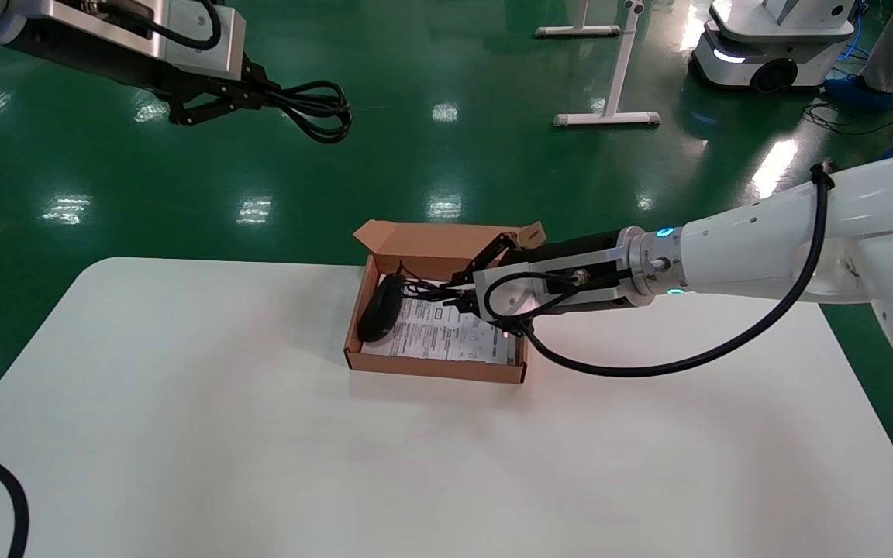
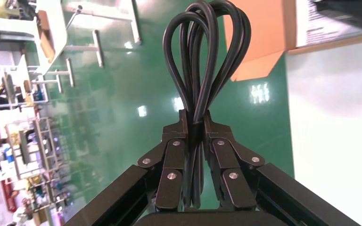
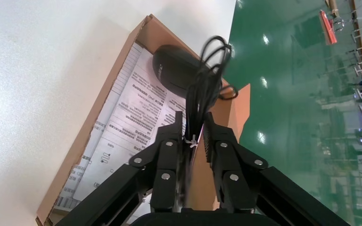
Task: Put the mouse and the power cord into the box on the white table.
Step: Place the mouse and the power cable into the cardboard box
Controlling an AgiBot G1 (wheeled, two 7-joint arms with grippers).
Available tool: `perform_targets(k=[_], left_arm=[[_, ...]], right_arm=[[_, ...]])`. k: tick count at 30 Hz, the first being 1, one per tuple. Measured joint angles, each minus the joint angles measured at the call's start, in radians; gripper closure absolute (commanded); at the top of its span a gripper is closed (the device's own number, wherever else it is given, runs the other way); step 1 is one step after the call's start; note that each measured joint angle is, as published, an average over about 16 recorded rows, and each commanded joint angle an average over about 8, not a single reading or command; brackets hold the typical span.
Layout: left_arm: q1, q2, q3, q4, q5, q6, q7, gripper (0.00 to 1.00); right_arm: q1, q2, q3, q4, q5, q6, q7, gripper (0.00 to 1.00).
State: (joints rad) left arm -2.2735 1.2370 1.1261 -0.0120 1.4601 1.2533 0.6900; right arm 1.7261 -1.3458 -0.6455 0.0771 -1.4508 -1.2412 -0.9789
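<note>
Right gripper [image 1: 458, 291] reaches over the cardboard box [image 1: 435, 367] from three o'clock, its fingers pinched on the bundled thin tail cable [image 3: 202, 101] of the mouse [image 1: 379, 310], which lies in the box's nine-o'clock end on the printed sheet [image 1: 446, 335]. Left gripper [image 1: 256, 93], raised at ten o'clock beyond the white table [image 1: 260, 449], clamps the looped power cord [image 1: 315, 108].

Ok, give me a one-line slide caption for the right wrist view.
Right gripper clamps the mouse's bundled thin cable, with the mouse lying on the printed sheet in the box.
</note>
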Motion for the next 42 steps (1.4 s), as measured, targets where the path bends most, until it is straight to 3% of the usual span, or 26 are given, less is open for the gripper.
perform_targets(k=[11,28,42], left_arm=[[0.012,0.015,-0.001,0.004,-0.001,0.008,0.004,1.0],[0.085,0.074,-0.013,0.001,-0.019,-0.151,0.016,1.0],[0.289,0.117,-0.025,-0.089,-0.048,-0.251,0.018,1.0]], right_arm=[[0.009,0.008,0.0,0.003,0.011,0.015,0.012,0.0],[0.101,0.064,0.036,-0.044,0.064,0.087,0.035,0.0],[0.153,0.222,0.038,-0.084,0.065,0.071,0.037,0.0]])
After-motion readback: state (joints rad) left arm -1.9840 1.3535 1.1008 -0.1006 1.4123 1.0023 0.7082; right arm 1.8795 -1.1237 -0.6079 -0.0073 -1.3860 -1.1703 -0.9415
